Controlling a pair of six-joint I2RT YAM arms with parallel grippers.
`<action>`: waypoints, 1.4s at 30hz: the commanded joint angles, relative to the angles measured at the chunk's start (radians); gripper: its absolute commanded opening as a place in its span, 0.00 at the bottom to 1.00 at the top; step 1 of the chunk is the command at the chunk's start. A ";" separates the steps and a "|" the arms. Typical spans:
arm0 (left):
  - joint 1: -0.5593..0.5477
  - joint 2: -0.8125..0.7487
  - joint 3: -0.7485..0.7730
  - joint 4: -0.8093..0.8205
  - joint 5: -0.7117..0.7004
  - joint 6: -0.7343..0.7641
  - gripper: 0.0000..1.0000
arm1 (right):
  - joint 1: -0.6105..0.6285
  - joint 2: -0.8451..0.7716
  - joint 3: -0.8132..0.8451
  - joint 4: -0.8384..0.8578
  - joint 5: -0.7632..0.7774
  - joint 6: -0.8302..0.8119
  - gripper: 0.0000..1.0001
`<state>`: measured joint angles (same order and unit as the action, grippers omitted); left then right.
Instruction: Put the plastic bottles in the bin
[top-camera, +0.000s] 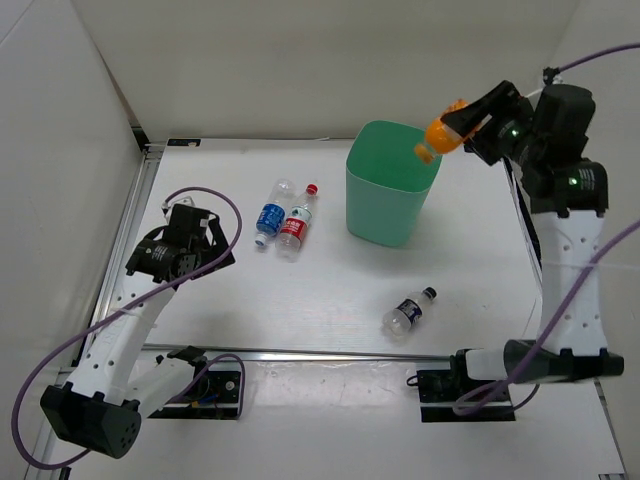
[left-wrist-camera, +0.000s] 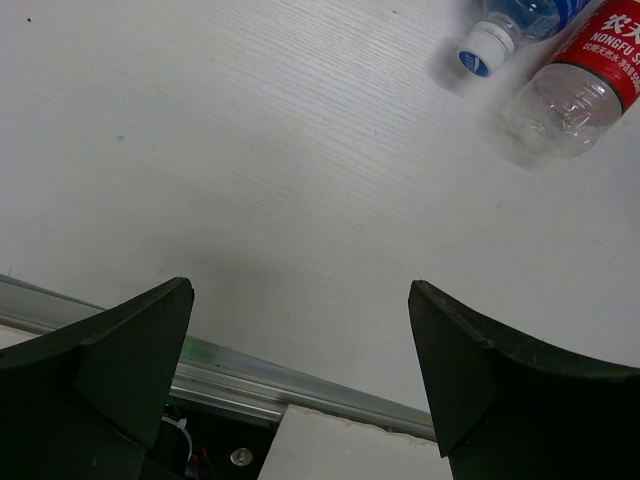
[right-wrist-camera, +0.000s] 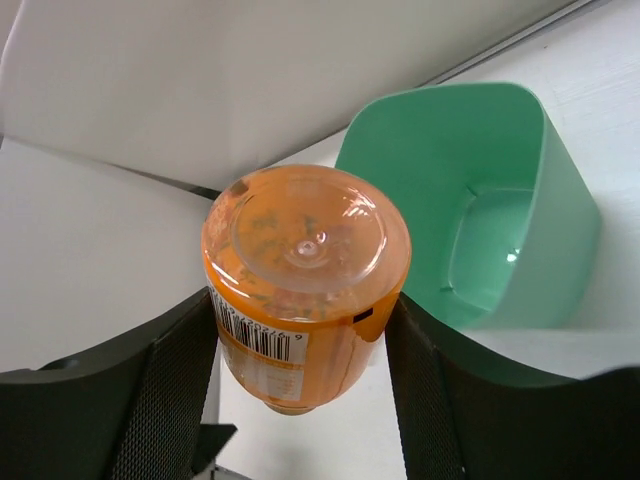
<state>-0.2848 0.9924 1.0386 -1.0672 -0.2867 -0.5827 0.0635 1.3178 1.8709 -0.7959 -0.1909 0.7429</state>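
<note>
A mint-green bin (top-camera: 385, 215) stands upright on a white table (top-camera: 470, 270), seen from above. The right gripper (top-camera: 452, 128) hangs in the air at the bin's far right corner. Its fingers are closed on the sides of an orange bottle (right-wrist-camera: 305, 260). The bottle is tipped, base up and cap end pointing down and left over the bin's rim. In the right wrist view its round clear base faces the camera, and the bin's open mouth shows beyond and to the right.

Left of the bin, two clear bottles lie side by side on the table: a blue-labelled bottle (top-camera: 270, 217), then a red-labelled bottle (top-camera: 294, 230) with a red cap, which is nearer the bin. A dark-labelled bottle (top-camera: 410, 312) lies on its side in front of the bin, towards the arm bases.

Well left of the bin, beyond the pair, the left gripper (left-wrist-camera: 300, 300) is above bare table. Its fingers are spread wide and hold nothing.
</note>
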 joint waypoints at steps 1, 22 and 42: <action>-0.005 -0.001 0.005 0.024 0.026 0.011 1.00 | -0.004 0.162 0.028 0.067 -0.036 0.030 0.33; -0.005 -0.021 -0.028 0.006 0.037 0.011 1.00 | -0.041 0.071 -0.019 -0.055 0.025 0.019 1.00; -0.014 -0.023 -0.114 0.053 0.072 0.011 1.00 | -0.050 -0.424 -1.135 -0.152 -0.050 0.105 1.00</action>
<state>-0.2920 0.9901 0.9295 -1.0340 -0.2268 -0.5827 0.0189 0.8806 0.7605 -0.9489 -0.2272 0.8783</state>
